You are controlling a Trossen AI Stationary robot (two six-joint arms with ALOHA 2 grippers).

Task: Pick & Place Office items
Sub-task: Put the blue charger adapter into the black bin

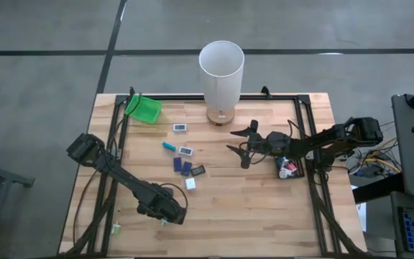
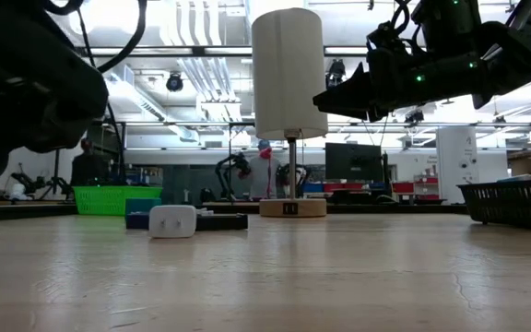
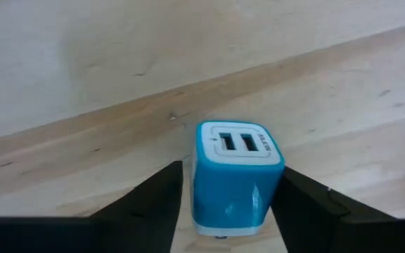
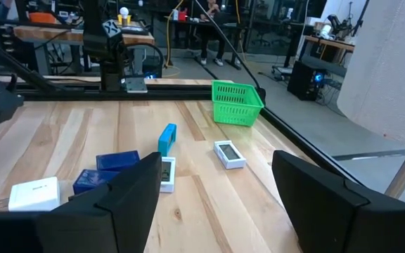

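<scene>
Landmark: tall white paper-like cylinder on a round wooden base, at the far edge of the wooden table.
Left gripper: well in front of the cylinder, near the table's front edge; its two dark fingers are closing around a small teal-and-white plastic charger block (two slots on its face).
Green plastic basket: left of the cylinder, tilted.
Office items: small blue, teal and white pieces scattered in front and left of the cylinder.
Right gripper: front-right of the cylinder, above the table, fingers apart, holding nothing.
Black tray: right of that gripper, some red and white inside.
</scene>
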